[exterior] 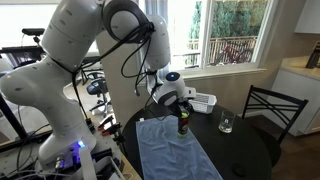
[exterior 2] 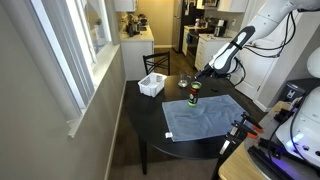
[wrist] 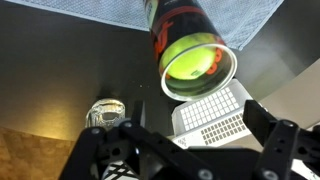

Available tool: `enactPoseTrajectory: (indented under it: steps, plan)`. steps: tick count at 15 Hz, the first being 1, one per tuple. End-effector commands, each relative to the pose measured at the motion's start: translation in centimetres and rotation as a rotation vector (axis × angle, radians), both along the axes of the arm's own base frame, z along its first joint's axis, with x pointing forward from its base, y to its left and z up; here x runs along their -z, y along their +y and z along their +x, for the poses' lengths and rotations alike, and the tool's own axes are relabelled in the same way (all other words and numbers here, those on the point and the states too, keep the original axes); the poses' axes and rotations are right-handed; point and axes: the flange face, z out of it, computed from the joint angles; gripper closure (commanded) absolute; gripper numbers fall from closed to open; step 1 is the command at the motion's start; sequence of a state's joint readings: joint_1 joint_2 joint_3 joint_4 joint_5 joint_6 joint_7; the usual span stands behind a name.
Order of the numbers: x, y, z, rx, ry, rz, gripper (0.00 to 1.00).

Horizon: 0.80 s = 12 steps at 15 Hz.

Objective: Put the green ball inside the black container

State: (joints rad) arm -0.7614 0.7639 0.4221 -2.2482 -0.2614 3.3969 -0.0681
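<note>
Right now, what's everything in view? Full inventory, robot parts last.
green ball: 1, yellow-green, inside the black container, seen through its open top in the wrist view
black container: 1, dark with reddish patches, upright at the cloth's edge
cloth: 1, blue-grey, spread on the table
white basket: 1, white, slatted, on the table on its window side
drinking glass: 1, clear, on the table, off the cloth
table: 1, dark, round
chair: 1, black, at the table
gripper: 1, black, open and empty, above the container
arm: 1, white
</note>
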Motion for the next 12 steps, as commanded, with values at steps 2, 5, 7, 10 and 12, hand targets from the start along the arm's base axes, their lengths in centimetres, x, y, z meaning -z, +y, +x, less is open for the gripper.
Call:
enactPoseTrajectory:
  steps: [2,5,7,10,12]
  plan:
    - [0.55,-0.17,0.21,0.033,0.062,0.037,0.0]
    - [0.67,-0.15,0.34,0.017,0.055,0.022,0.0]
    - [0.65,-0.14,0.45,0.018,0.054,0.021,0.0]
    - [0.67,-0.04,0.47,0.016,0.054,0.021,0.0]
    - [0.68,-0.04,0.47,0.016,0.054,0.021,0.0]
